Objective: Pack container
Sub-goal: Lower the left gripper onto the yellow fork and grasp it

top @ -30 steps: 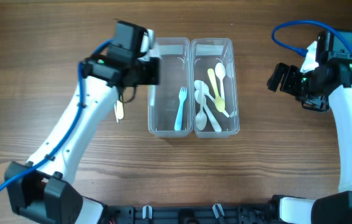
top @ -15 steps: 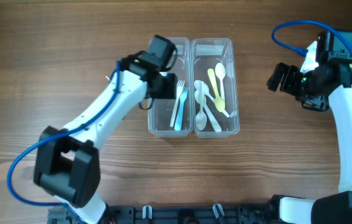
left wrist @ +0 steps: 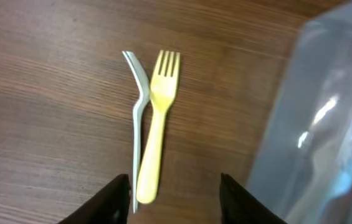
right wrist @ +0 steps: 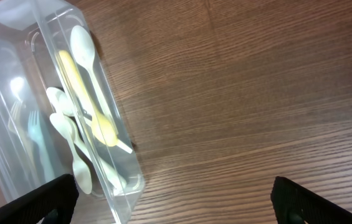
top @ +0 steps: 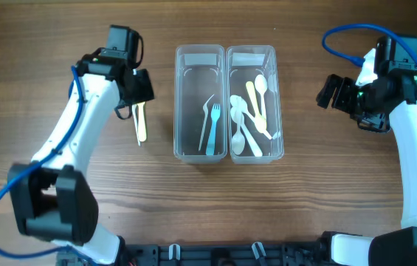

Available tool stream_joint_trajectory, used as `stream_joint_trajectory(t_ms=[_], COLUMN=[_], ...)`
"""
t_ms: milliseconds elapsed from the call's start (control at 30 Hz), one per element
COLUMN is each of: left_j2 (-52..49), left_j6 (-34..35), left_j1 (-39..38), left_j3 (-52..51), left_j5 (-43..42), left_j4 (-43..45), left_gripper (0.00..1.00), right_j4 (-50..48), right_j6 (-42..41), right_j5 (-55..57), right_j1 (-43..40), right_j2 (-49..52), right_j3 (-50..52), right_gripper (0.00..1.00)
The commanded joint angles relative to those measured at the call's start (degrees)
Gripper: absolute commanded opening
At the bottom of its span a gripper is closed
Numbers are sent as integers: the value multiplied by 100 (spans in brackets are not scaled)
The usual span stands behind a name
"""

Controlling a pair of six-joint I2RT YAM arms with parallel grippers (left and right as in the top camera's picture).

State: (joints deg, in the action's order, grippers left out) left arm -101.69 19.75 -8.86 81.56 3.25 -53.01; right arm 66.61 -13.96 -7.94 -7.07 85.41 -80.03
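Observation:
Two clear plastic bins stand side by side mid-table. The left bin [top: 200,59] holds a blue fork [top: 212,129] and a whitish fork [top: 207,118]. The right bin [top: 250,58] holds several white and yellow spoons [top: 256,103]. A yellow fork [left wrist: 156,137] and a white fork [left wrist: 138,118] lie together on the wood left of the bins, also in the overhead view [top: 141,122]. My left gripper [left wrist: 174,199] is open and empty well above their tine ends. My right gripper [right wrist: 176,205] is open and empty, right of the bins.
Bare wooden table all around. The left bin's wall [left wrist: 325,124] fills the right of the left wrist view. The spoon bin [right wrist: 76,112] shows at the left of the right wrist view.
My left arm has swung from over the left bin back out to the left, above the two forks on the table. A whitish fork now lies in the left bin. The right arm is still.

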Motion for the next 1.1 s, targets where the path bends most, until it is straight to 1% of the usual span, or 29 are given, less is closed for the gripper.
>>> stream_joint_trajectory(t_ms=[0, 133, 367, 500, 733, 900, 1033, 1067], left_j2=[-509, -890, -1456, -1628, -1810, -1985, -2094, -2094], left_j6=[-98, -129, -133, -302, -304, -348, -455, -455], left_j1=[42, 39, 42, 42, 52, 52, 52, 52], left_j3=[-109, -111, -111, -111, -111, -111, -111, -109], left_j5=[68, 70, 76, 76, 96, 92, 70, 70], left_j4=[166, 356, 568, 675, 769, 695, 629, 621], left_gripper=[39, 37, 37, 37, 38, 36, 30, 24], right_j4=[-26, 11, 15, 31, 31, 31, 33, 35], right_j6=[39, 44, 44, 44, 46, 46, 48, 48], right_j5=[-68, -66, -66, -66, -66, -63, -63, -63], right_j1=[-24, -24, -24, -24, -24, -24, -24, -24], right_j2=[50, 50, 50, 50, 50, 50, 50, 50], right_j3=[-11, -11, -11, -11, -11, -11, -11, -11], right_gripper=[100, 100, 100, 100, 100, 100, 100, 100])
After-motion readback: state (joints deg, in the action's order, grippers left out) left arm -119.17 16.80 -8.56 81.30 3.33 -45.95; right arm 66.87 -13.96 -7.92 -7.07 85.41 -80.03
